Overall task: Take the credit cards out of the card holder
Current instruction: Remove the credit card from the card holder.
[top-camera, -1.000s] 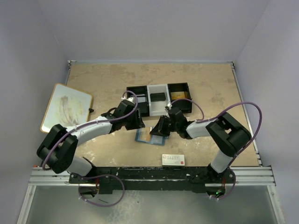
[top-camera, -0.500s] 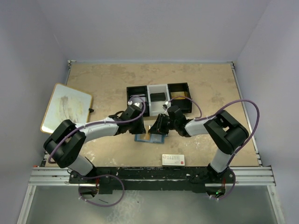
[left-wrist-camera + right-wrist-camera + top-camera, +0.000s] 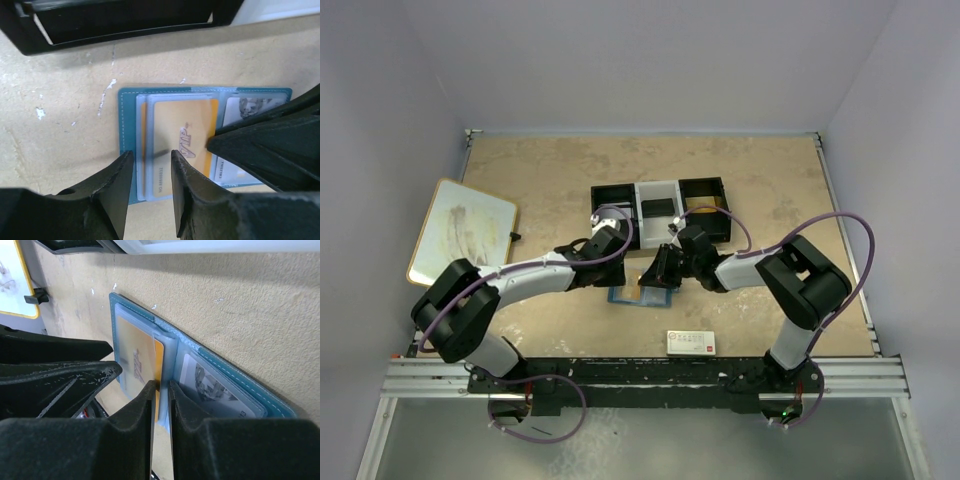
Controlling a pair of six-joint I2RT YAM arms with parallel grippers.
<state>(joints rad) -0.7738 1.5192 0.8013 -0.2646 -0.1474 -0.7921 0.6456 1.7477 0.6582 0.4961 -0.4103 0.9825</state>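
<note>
here on the table [image 3: 540, 180], just in front of the compartment tray [image 3: 605, 192], the card holder [image 3: 127, 125] lies open. the left gripper [image 3: 152, 165] hovers at its near edge, fingers slightly apart, holding nothing. the right gripper [image 3: 160, 390] looks pinched on the gold card [image 3: 180, 125], 1 of 2. next it probably needs a steady sideways pull with the holder pinned. the grey-white card [image 3: 210, 385] sits pocketed.

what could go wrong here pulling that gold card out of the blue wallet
1. The right gripper seems to pinch only the thin edge of the gold card, so it may slip off.
2. The left gripper hangs open over the card rather than on the blue wallet, so the wallet could drag along.
3. Both grippers crowd one spot and might collide.
</note>
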